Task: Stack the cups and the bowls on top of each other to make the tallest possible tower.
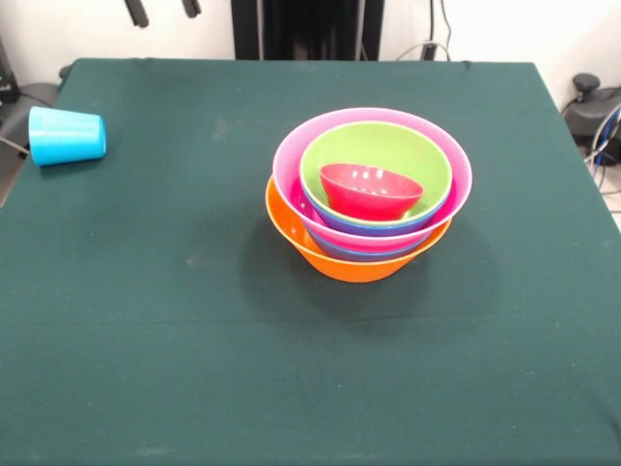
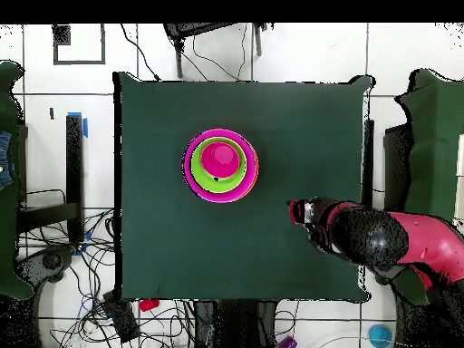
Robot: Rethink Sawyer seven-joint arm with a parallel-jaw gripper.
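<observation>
— Green-clothed table (image 1: 146,320); where's the light-blue cup (image 1: 66,136)?
— On its side near the table's edge, below the pincer (image 1: 163,8) and a little left of it in the front view. The jaws hang apart, empty.
— Handling?
— Probably light, stiff, slippery plastic, so pinch across the rim. The nested bowls (image 1: 340,262), with the red bowl (image 1: 371,189) innermost, sit well off to the pincer's other side.

No legible text or markings

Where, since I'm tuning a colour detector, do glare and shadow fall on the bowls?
Front view: small white highlights inside the red bowl, a soft dark shadow on the table left of and before the orange bowl. Overhead view: no distinct glare or shadow at the stack.
</observation>
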